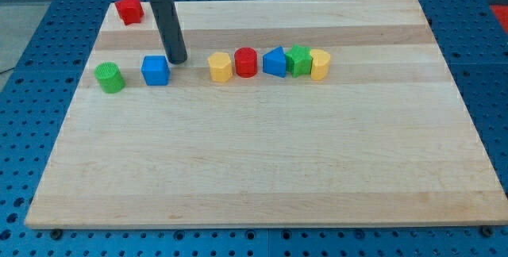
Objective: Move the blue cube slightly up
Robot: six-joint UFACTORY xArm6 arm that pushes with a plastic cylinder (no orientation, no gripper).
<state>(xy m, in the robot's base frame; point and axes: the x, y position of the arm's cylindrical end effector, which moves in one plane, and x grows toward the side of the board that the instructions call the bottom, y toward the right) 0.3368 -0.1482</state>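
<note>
The blue cube [155, 70] sits on the wooden board [262, 154] at the upper left. My tip [178, 60] is on the board just to the right of the cube's upper edge, close to it or touching it. The dark rod rises from the tip toward the view's top.
A green cylinder [109, 77] lies left of the blue cube. A red block [128, 9] sits at the top left corner. To the right stand in a row a yellow block [220, 67], red cylinder [246, 62], blue triangular block [275, 62], green block [299, 59] and yellow block [319, 64].
</note>
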